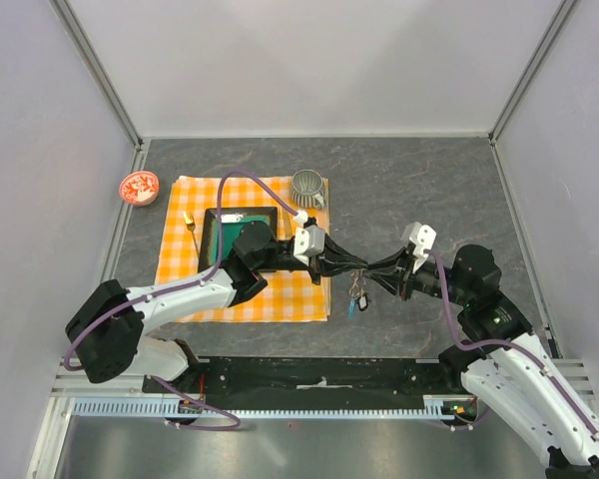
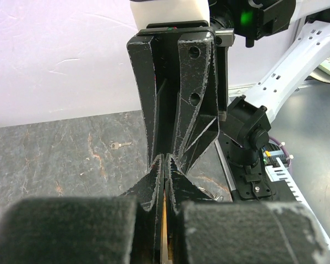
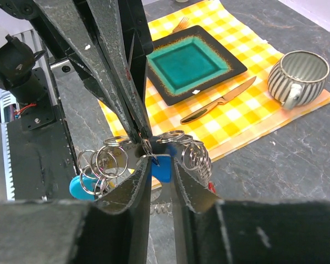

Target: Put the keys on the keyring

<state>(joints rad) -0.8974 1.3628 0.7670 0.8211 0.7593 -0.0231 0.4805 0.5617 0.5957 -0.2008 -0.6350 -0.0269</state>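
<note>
Yellow-and-white checked cloth point(image 3: 264, 110); teal plate point(image 3: 190, 63), dark-rimmed; grey-striped cup point(image 3: 297, 77); cyan keyring tag point(image 3: 77, 187); grey marbled table point(image 3: 297, 159)

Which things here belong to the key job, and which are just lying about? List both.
Job: keyring, blue-headed key, loose key on the table.

Lying about: checked cloth, teal plate, knife, fork, striped cup, red dish.

Shiny metal keyring point(image 3: 102, 164), glossy glazed plate point(image 3: 190, 66), matt cloth mat point(image 3: 247, 115), stone-look tbl point(image 3: 297, 165)
</note>
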